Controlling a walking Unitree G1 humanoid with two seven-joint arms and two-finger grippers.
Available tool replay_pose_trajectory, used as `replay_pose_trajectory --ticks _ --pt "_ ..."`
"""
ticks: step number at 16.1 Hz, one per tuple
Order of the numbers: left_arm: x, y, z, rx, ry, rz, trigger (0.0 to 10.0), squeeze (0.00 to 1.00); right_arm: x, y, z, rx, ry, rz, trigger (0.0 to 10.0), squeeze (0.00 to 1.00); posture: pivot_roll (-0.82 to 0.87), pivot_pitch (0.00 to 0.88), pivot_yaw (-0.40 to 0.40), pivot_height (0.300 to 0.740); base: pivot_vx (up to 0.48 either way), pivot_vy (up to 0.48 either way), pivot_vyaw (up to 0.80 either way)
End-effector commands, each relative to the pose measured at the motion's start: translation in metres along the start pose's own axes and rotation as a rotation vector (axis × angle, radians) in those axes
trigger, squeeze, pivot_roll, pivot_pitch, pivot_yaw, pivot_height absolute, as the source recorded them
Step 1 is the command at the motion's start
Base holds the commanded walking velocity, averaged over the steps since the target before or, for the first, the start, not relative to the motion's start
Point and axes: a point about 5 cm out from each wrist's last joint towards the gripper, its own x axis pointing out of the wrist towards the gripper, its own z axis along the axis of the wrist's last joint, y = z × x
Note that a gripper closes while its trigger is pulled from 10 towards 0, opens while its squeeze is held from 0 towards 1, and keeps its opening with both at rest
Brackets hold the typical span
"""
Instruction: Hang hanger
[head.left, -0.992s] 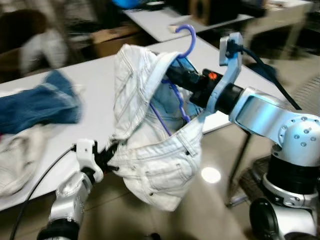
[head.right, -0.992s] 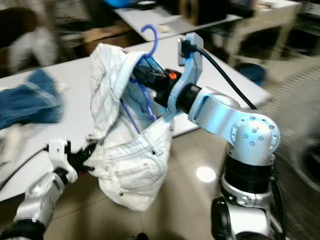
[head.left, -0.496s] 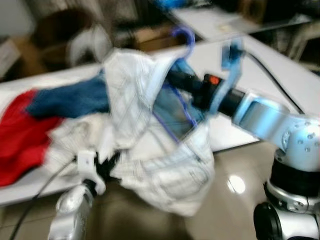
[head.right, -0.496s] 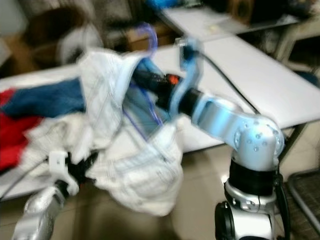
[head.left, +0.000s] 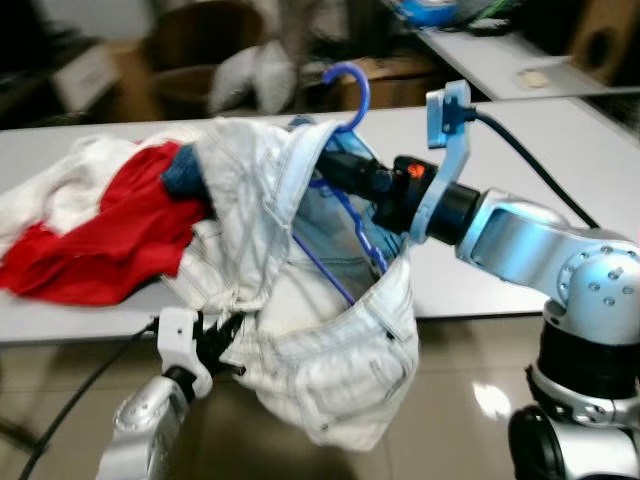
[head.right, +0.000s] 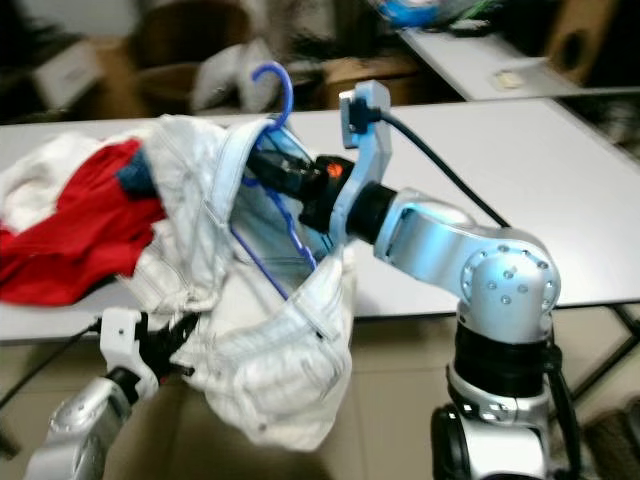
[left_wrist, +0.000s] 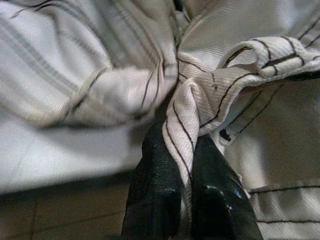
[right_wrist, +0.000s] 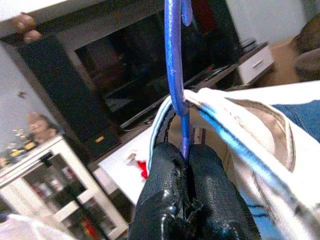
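Observation:
A blue hanger (head.left: 347, 96) carries white jeans (head.left: 330, 350) that droop in front of the white table (head.left: 520, 180). My right gripper (head.left: 340, 170) is shut on the hanger's neck (right_wrist: 184, 140), just under the hook, and holds it up above the table edge. My left gripper (head.left: 225, 335) is low in front of the table, shut on a fold of the white jeans (left_wrist: 185, 125). The hanger's lower bars are partly hidden inside the jeans.
A pile of clothes lies on the table at the left: a red garment (head.left: 110, 235), a white one (head.left: 60, 190) and a bit of blue denim (head.left: 185, 170). Behind stand another table (head.left: 500, 60), cardboard boxes and a chair. The floor is shiny tile.
The camera has swung left, bringing the red garment and clothes pile into view. Both grippers keep their holds on the hanger and jeans, in much the same pose.

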Motion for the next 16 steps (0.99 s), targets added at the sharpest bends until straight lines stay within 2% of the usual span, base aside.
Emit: replay_pose_trajectory --ticks 1,3,4,6,7,8,9,11,12,14,16 --pt "-0.006 0.006 -0.012 -0.008 0.072 0.028 10.0 0.00 0.000 0.010 0.009 -0.023 -0.040 0.057 10.0 0.00 -0.09 0.000 0.101 0.740 0.000 -0.480 0.80" --pt "-0.006 0.006 -0.012 -0.010 0.076 0.027 10.0 0.00 -0.001 0.010 0.008 -0.023 -0.040 0.061 10.0 0.00 -0.09 0.000 0.105 0.740 0.000 -0.375 0.80" --pt "-0.006 0.007 -0.012 -0.037 0.070 0.029 10.0 0.00 -0.001 0.010 0.008 -0.022 -0.039 0.061 10.0 0.00 -0.09 0.000 0.106 0.740 0.000 -0.270 0.80" --pt "-0.008 0.010 -0.012 -0.030 0.076 0.035 10.0 0.00 -0.001 0.012 0.006 -0.019 -0.034 0.070 10.0 0.00 -0.09 0.000 0.107 0.740 0.000 0.000 0.80" --pt "-0.012 0.013 -0.012 -0.061 0.054 0.045 10.0 0.00 0.000 0.013 0.005 -0.016 -0.034 0.082 10.0 0.00 -0.08 0.000 0.107 0.740 0.000 0.000 0.80" --pt "-0.016 0.018 -0.013 -0.082 0.039 0.058 10.0 1.00 0.001 0.015 0.005 -0.016 -0.034 0.092 10.0 0.00 -0.08 0.000 0.107 0.740 0.000 0.000 0.80" --pt "-0.020 0.021 -0.014 -0.078 0.039 0.066 10.0 1.00 0.001 0.016 0.005 -0.016 -0.035 0.097 10.0 0.00 -0.08 0.000 0.106 0.740 0.000 0.000 0.80" --pt "-0.028 0.025 -0.016 -0.137 -0.002 0.075 10.0 1.00 0.002 0.018 0.005 -0.017 -0.033 0.108 10.0 0.00 -0.08 0.000 0.107 0.740 0.000 0.000 0.80" --pt "-0.038 0.023 -0.012 -0.218 -0.056 0.002 10.0 1.00 0.003 0.019 0.004 -0.018 -0.028 0.118 10.0 0.00 -0.09 0.000 0.100 0.740 0.000 0.000 0.80" --pt "-0.053 0.018 -0.003 -0.296 -0.116 -0.112 10.0 1.00 0.004 0.020 0.004 -0.018 -0.022 0.128 10.0 0.00 -0.08 0.000 0.093 0.740 0.000 0.000 0.80" --pt "-0.069 0.024 0.003 -0.308 -0.143 -0.118 10.0 1.00 0.005 0.020 0.005 -0.015 -0.016 0.135 10.0 0.00 -0.08 0.000 0.085 0.740 0.000 0.000 0.80"
